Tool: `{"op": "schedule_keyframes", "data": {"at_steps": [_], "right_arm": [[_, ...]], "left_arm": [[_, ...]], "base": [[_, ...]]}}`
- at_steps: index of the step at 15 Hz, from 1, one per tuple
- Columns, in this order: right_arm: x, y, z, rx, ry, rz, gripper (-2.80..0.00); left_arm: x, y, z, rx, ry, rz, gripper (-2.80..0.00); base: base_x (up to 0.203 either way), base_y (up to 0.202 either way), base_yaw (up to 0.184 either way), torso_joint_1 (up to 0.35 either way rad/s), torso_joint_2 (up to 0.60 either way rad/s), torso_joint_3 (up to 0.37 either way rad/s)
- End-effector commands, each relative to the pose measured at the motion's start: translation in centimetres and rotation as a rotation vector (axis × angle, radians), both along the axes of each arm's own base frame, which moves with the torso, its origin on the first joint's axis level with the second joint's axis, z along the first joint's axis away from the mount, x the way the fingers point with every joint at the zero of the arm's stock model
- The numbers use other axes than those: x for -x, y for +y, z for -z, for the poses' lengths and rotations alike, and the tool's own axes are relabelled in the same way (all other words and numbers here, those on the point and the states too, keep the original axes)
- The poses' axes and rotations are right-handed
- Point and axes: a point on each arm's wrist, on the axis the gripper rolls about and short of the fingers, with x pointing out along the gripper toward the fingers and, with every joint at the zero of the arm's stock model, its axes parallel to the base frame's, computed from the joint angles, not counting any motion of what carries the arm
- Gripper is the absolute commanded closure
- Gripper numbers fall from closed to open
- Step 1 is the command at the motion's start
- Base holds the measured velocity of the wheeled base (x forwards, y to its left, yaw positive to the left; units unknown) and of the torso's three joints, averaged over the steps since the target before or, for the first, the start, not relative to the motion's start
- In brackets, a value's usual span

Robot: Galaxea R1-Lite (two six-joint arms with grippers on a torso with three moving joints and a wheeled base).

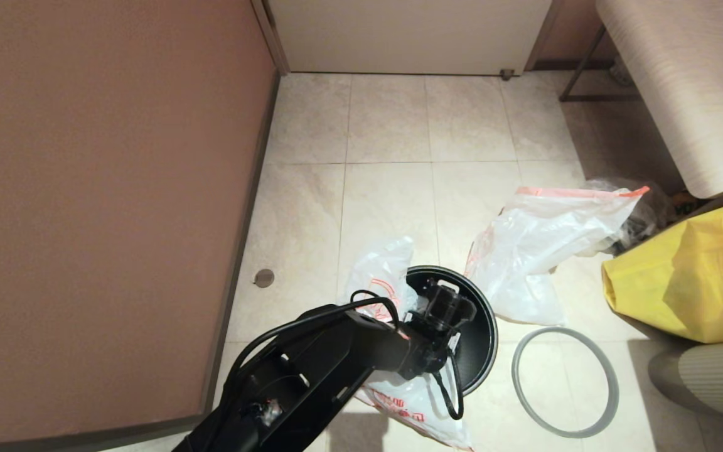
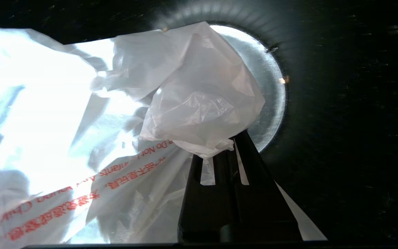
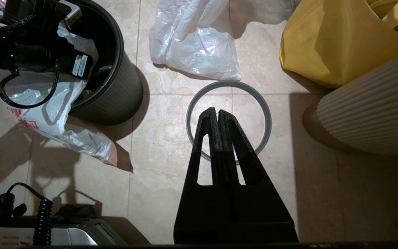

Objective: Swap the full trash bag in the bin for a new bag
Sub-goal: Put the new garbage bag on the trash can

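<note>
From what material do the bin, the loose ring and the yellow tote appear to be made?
The bin looks like matte black plastic, ribbed on its wall. The ring on the floor seems smooth grey plastic, though rubber is possible. The yellow tote appears to be soft non-woven fabric, since it folds in broad creases.

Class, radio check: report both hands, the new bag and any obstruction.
Left hand shut on new bag, inside bin. Right hand shut, empty, above grey ring on the floor. Full trash bag lies beside bin.
</note>
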Motion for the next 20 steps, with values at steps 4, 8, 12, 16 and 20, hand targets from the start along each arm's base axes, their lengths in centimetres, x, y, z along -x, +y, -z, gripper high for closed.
{"op": "schedule_keyframes", "data": {"at_steps": [4, 8, 12, 16, 20], "right_arm": [[0.0, 0.0, 0.0, 0.000, 0.001, -0.001, 0.00], [0.0, 0.0, 0.0, 0.000, 0.001, -0.001, 0.00], [0.0, 0.0, 0.0, 0.000, 0.001, -0.001, 0.00], [0.0, 0.0, 0.0, 0.000, 0.001, -0.001, 0.00], [0.0, 0.0, 0.0, 0.000, 0.002, -0.001, 0.00]], "left_arm": [[-0.3, 0.3, 0.3, -0.001, 0.001, -0.005, 0.00], [-0.3, 0.2, 0.8, -0.006, 0.008, -0.003, 0.00], [-0.1, 0.2, 0.9, -0.013, 0.007, -0.005, -2.80], [0.2, -0.1, 0.0, -0.003, 0.001, -0.006, -2.80], [2.8, -0.9, -4.0, 0.078, 0.020, -0.042, -2.80]], "base": [[0.000, 0.000, 0.000, 0.000, 0.00, 0.000], [0.000, 0.000, 0.000, 0.000, 0.00, 0.000], [0.000, 0.000, 0.000, 0.000, 0.00, 0.000], [0.000, 0.000, 0.000, 0.000, 0.00, 0.000], [0.000, 0.000, 0.000, 0.000, 0.00, 0.000]]}}
